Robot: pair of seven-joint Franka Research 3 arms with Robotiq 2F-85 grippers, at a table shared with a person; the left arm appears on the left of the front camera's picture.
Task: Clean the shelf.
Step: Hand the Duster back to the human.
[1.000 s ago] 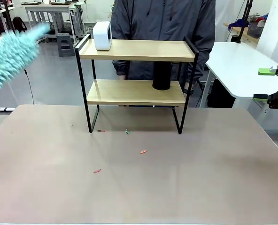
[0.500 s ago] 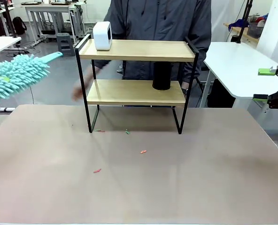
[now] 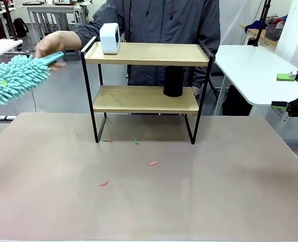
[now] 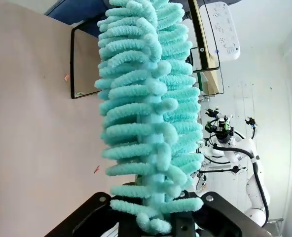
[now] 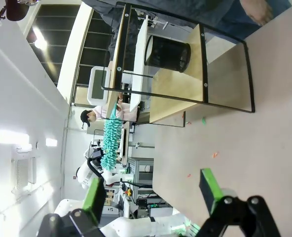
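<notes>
The shelf [image 3: 146, 75]: two pale boards, black frame. Left jaws [image 4: 156, 224] clamp a teal duster [image 4: 146, 108], seen close by the wrist; right jaws [image 5: 153, 190] gape wide.

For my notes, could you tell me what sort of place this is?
Probably a robotics lab: another white robot arm stands in the background, worktables line the room, and a pincer holds a duster.

Left pincer [image 4: 158, 224] is clamped tight; right pincer [image 5: 153, 190] hangs with fingers spread wide.
</notes>
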